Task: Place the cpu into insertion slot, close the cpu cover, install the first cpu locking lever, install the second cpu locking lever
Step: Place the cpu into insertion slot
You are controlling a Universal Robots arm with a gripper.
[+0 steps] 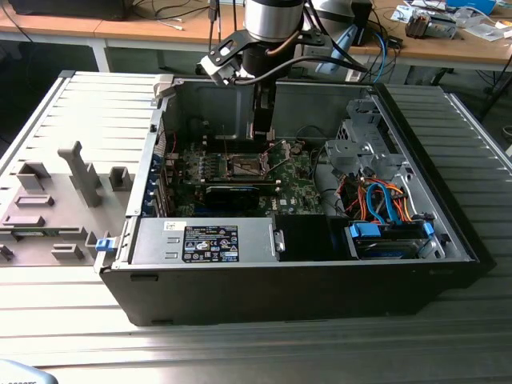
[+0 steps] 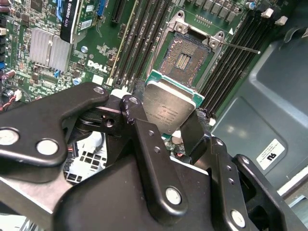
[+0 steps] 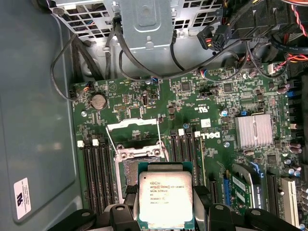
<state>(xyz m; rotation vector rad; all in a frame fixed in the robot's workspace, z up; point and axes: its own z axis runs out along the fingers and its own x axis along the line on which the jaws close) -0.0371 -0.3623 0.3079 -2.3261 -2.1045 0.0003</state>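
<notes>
Closest to the lens in the second wrist view, the gripper (image 2: 162, 118) has its black fingers (image 2: 144, 139) pinched onto two opposite edges of the cpu (image 2: 169, 103), which it holds just short of the insertion slot (image 2: 185, 55). That slot lies bare between the banks of memory slots (image 2: 144, 33) on the green circuit board (image 3: 211, 106). By my reading no step is finished: the chip is unseated, and the cover and both levers remain. The first wrist view adds the cpu cover (image 3: 131, 124) swung up at one edge of the slot. The second wrist view adds a loose lever rod (image 2: 243, 48). The exterior view adds the arm (image 1: 272, 24) reaching into the open computer case (image 1: 448, 216).
</notes>
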